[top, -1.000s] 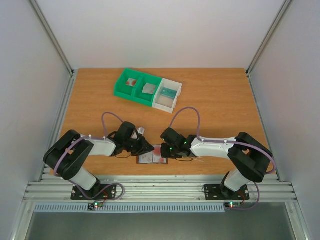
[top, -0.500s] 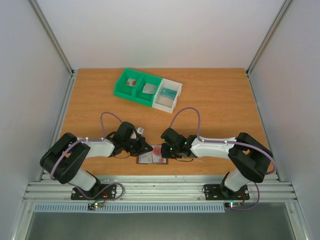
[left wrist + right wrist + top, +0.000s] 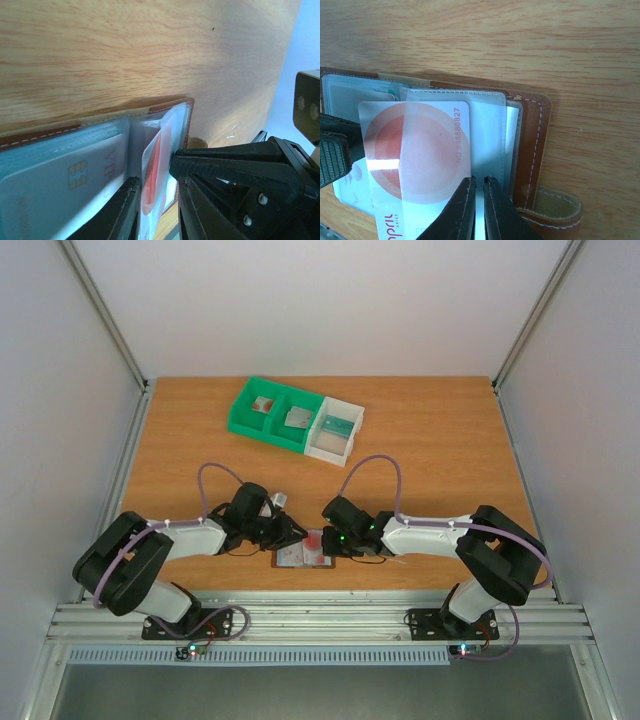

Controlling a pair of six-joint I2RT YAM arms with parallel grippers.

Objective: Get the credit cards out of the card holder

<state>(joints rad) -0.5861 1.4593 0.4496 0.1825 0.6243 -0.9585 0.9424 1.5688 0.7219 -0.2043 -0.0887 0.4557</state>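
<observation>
**Item:** card holder point(image 3: 303, 558), brown bifold. It lay open at lower centre of the overhead view, by the bottom edge of the table point(image 3: 430, 460).

**Contents:** red card point(image 3: 415, 150), part-drawn leftward from its clear sleeve point(image 3: 487, 125). Pale chip card point(image 3: 60, 185), pocketed.

**Right gripper** point(image 3: 480, 200): almost closed, pressing on the sleeve.

**Left gripper** point(image 3: 157, 200): narrow, straddling the red card. Whether it gripped firmly could not be told.

**Hazards:** the sleeve might slip free and travel with the card, dragging the holder. The card might flex and escape.

Overhead; wrist close-ups of card holder point(image 3: 540, 131).
</observation>
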